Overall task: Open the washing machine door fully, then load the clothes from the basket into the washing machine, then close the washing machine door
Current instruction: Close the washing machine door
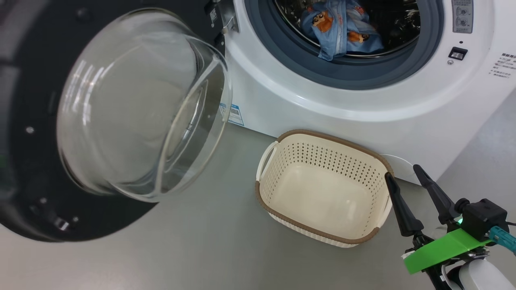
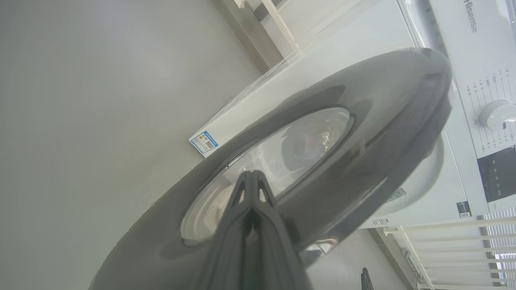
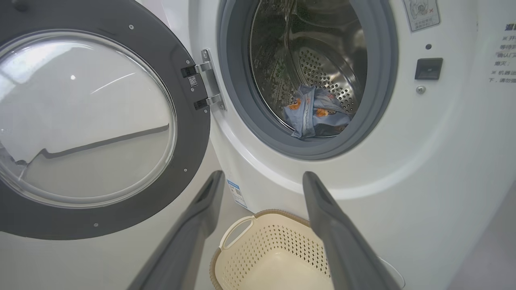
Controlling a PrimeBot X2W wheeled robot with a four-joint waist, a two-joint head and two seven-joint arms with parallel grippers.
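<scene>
Grey floor (image 1: 201, 249); Hisense washing machine (image 2: 475, 52); left pincer (image 2: 252, 177) closed, right pincer (image 1: 401, 171) spread, empty.

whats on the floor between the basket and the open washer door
Nothing. In the head view, the grey floor between the basket and the washing machine door is bare.

— What does the right gripper (image 1: 401, 170) look like?
— Two long black tapered fingers (image 1: 404, 213), a bright green flat plate (image 1: 443, 246), a black boxy block (image 1: 483, 215), a teal plug (image 1: 503, 238), a white rounded forearm (image 1: 481, 278).
— And the left gripper (image 2: 252, 176)?
— Dark grey, with slim triangular cut-outs near the tips.
</scene>
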